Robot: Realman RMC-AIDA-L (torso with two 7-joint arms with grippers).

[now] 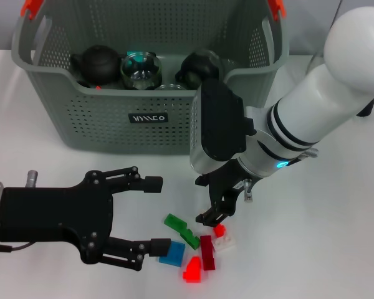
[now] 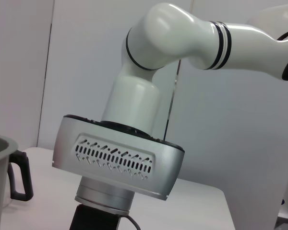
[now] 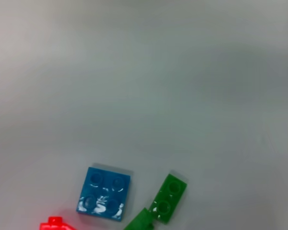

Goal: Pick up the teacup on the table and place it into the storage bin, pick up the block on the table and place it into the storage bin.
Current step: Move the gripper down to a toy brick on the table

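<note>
1. The right gripper (image 1: 217, 215), black and slim below a white-and-silver wrist, points down over the cluster of small plastic blocks on the white table (image 1: 336, 237); its fingers are apart.
2. Just beside its tip lies a small red block (image 1: 220, 230) against a white block (image 1: 225, 243), with a dark red rectangular block (image 1: 207, 251) touching them on the near side.
3. A green two-part block (image 1: 181, 228) lies to the left of these, a blue square four-stud block (image 1: 172, 252) nearer still, and a bright red block (image 1: 192, 270) at the near edge.
4. The left gripper (image 1: 153, 215) is held high at near left, its black fingers spread wide apart and holding nothing; its nearer fingertip only appears next to the blue block in the head view.
5. The grey-green perforated plastic storage bin (image 1: 100, 121) with orange handle clips stands at the far side, behind both grippers.
6. Inside it sit a dark round teapot (image 1: 96, 65), a clear glass teacup (image 1: 141, 70) and another dark rounded vessel (image 1: 196, 68).
</note>
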